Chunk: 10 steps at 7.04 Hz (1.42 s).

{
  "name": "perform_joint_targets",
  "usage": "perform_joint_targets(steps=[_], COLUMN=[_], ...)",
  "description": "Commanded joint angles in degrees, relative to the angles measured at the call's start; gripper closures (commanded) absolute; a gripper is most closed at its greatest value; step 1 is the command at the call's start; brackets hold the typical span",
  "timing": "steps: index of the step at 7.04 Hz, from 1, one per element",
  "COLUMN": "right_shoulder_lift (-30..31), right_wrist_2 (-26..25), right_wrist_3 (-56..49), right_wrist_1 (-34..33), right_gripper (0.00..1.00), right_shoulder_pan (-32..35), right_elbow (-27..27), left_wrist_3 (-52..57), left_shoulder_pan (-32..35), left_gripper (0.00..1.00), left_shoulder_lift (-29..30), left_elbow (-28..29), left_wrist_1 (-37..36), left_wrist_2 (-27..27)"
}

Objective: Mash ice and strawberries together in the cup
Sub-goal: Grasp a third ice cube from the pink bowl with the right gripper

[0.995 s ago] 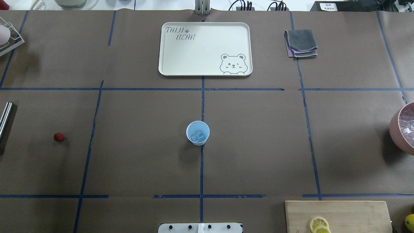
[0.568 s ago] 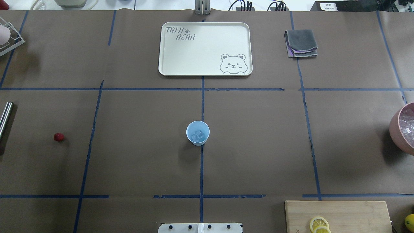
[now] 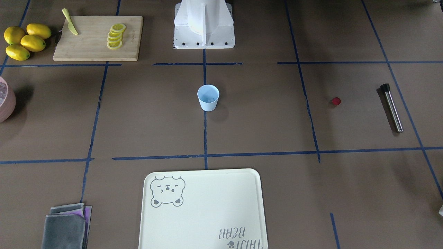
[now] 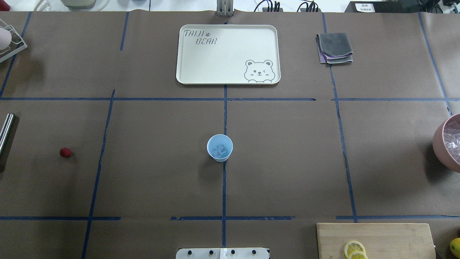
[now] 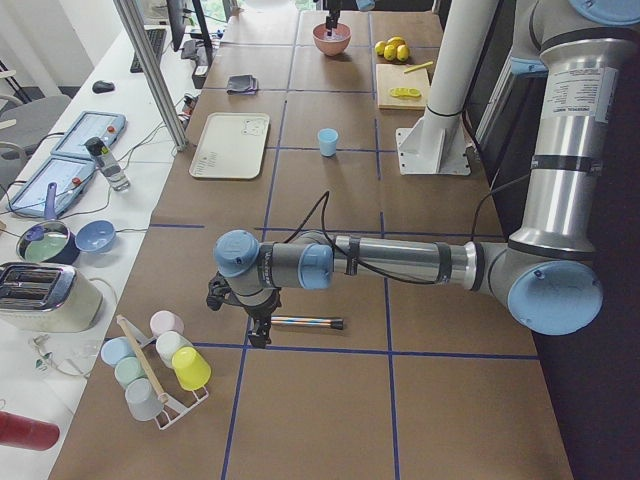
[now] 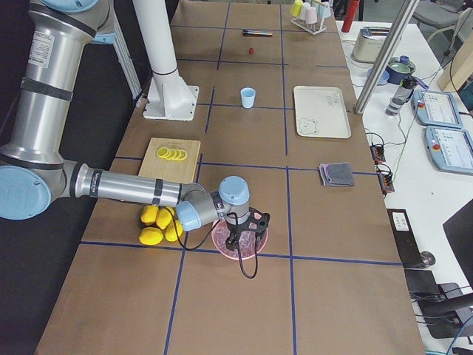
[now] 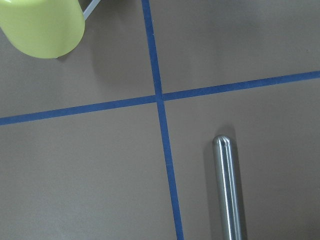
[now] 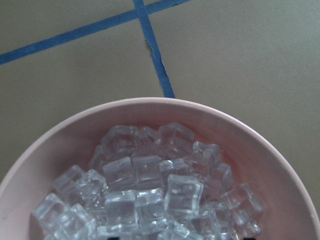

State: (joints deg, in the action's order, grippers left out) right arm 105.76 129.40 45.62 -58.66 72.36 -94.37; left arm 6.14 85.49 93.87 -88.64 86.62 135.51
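The pale-blue cup point(image 4: 220, 148) stands upright at the table's centre with a few lumps of ice point(image 4: 219, 151) in it. More ice point(image 8: 150, 195) fills the pink bowl point(image 6: 260, 240) under my right gripper point(image 6: 238, 241), which hovers over it. The strawberry point(image 4: 65, 152) lies alone on the table's left side. My left gripper point(image 5: 257, 336) hangs beside the end of a steel rod point(image 7: 227, 190). Both grippers show only in the side views, and both are open.
A cream bear tray point(image 4: 228, 54) and a folded grey cloth point(image 4: 335, 48) lie at the far side. A cutting board point(image 3: 98, 38) carries lemon slices and a yellow knife, with whole lemons point(image 3: 24, 40) beside it. A rack of cups point(image 5: 158, 360) stands near my left gripper.
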Motion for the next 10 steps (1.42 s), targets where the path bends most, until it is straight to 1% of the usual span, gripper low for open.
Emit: perform_joint_targets(steps=[1, 2, 3, 4, 6, 7, 8, 9, 10], right_shoulder_lift=[-0.02, -0.02, 0.06, 0.06, 0.15, 0.59, 1.72, 3.73, 4.19], right_wrist_2=[-0.11, 0.06, 0.15, 0.15, 0.06, 0.06, -0.11, -0.46, -0.55], right_wrist_3=[0.26, 0.86, 1.04, 0.87, 0.17, 0.17, 0.08, 0.17, 1.04], right_wrist_1=[0.13, 0.22, 0.3, 0.3, 0.39, 0.39, 0.39, 0.39, 0.31], right_gripper=[0.24, 0.47, 0.63, 0.74, 0.83, 0.89, 0.95, 0.98, 0.98], right_shoulder_pan=[-0.47, -0.47, -0.47, -0.47, -0.38, -0.21, 0.06, 0.23, 0.06], right_elbow=[0.24, 0.24, 0.24, 0.24, -0.2, -0.81, -2.82, -7.19, -10.97], left_wrist_3=[0.01, 0.01, 0.01, 0.01, 0.01, -0.08, -0.08, -0.16, -0.08], left_shoulder_pan=[0.03, 0.03, 0.03, 0.03, 0.03, 0.03, 0.03, 0.03, -0.06], left_gripper=[0.0, 0.0, 0.0, 0.0, 0.0, 0.0, 0.0, 0.0, 0.0], left_shoulder_lift=[-0.01, -0.01, -0.01, -0.01, -0.01, -0.01, -0.01, -0.01, -0.01], left_elbow=[0.05, 0.05, -0.04, -0.04, -0.13, -0.22, -0.39, -0.57, -0.66], left_wrist_1=[-0.05, 0.04, 0.04, 0.04, 0.04, 0.04, 0.04, 0.04, 0.04], left_wrist_2=[-0.07, -0.07, 0.02, 0.02, 0.19, 0.19, 0.19, 0.19, 0.19])
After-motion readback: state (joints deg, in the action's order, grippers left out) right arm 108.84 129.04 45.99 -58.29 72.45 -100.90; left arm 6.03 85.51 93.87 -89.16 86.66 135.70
